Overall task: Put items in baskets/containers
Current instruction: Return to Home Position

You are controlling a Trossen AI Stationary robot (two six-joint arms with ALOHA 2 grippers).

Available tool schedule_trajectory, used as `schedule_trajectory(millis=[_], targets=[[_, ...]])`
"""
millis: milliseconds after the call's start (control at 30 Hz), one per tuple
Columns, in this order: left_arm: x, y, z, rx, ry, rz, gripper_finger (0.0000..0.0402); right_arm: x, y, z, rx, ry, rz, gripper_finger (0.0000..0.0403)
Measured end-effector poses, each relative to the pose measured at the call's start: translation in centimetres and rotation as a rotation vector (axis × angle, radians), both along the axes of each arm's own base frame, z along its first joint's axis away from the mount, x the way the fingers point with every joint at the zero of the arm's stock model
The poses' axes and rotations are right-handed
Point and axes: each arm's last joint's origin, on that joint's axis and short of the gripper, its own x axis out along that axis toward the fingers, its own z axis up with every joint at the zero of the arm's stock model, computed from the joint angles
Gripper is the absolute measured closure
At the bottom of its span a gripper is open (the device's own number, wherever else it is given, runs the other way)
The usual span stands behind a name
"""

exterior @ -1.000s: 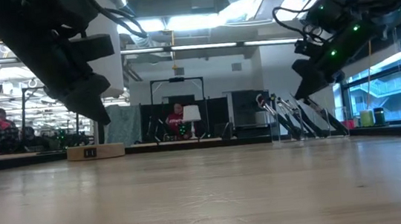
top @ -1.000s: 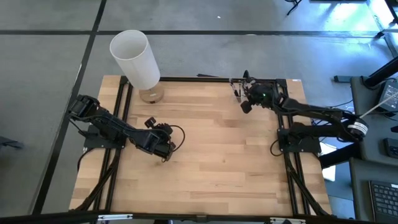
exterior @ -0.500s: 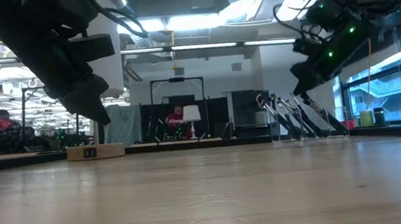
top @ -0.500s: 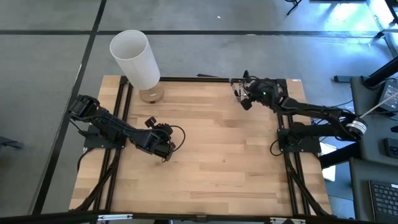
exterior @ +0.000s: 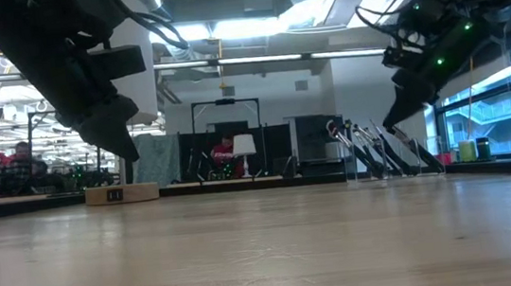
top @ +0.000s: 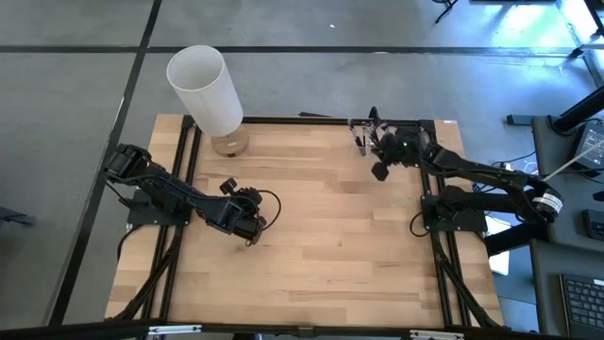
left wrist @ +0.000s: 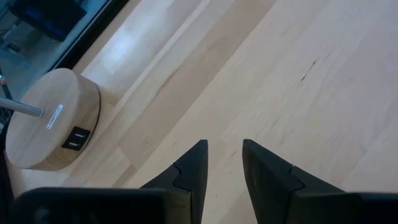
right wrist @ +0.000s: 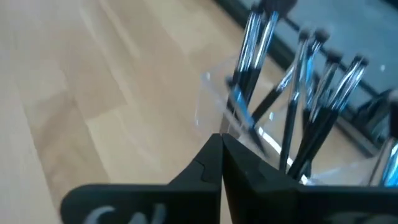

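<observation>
Several thin makeup brushes [right wrist: 297, 99] with black handles and silver ferrules stand tilted in a small clear plastic holder [right wrist: 214, 102] at the table's far right [top: 361, 134]; the low view shows them leaning [exterior: 376, 154]. My right gripper [right wrist: 221, 149] is shut with nothing between its fingers, hanging just in front of the holder [top: 380, 172], slanting down. My left gripper [left wrist: 224, 155] hovers open over bare wood at the table's left middle [top: 251, 234], with nothing between its fingers.
A tall white cylinder [top: 204, 87] rises over a round wooden base [top: 229, 144] at the far left; the base also shows in the left wrist view [left wrist: 53, 118]. Black frame rails [top: 189, 151] run along the table's sides. People sit in the room beyond [exterior: 226, 154].
My right gripper has rolled and tipped at the wrist next to the holder, staying shut. The brushes and holder have not moved.
</observation>
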Motion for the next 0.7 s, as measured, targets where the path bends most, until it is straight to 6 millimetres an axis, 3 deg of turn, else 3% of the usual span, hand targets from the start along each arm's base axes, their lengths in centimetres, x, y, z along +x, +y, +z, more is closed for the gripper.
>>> schedule_trajectory(millis=[300, 700], targets=[[0.0, 0.1, 0.1, 0.046, -0.017, 0.007, 0.0308, 0.5, -0.1, -0.9, 0.085, 0.004, 0.062, 0.0397], [0.1, 0.3, 0.0, 0.017, -0.004, 0.013, 0.0309, 1.5, -1.2, -2.1, 0.010, 0.064, 0.046, 0.0397]])
